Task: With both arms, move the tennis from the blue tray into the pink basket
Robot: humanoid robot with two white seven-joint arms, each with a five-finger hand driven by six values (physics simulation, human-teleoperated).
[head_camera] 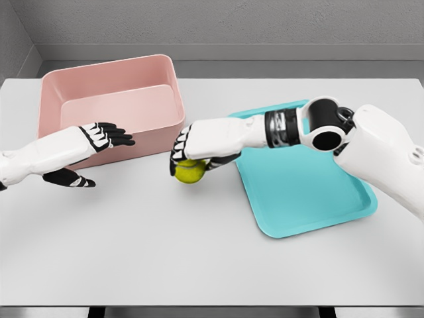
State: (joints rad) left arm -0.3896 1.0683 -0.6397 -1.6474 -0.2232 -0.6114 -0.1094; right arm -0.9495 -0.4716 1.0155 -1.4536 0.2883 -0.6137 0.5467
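Right hand (192,151) grips the tennis ball (189,171) between blue tray (311,205) and pink basket (66,99). Left hand (89,154) waits left of it, fingers spread, holding nothing.

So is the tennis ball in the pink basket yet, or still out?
Out. The right hand grips the tennis ball above the table, between the blue tray and pink basket.

Basket (112,99) at the back left of the surface (165,252). Tray (311,199) to the right, apart from it. Ball (189,171) between them, off the tray, held under the right hand (199,149). Left hand (89,152) in front of the basket, fingers spread.
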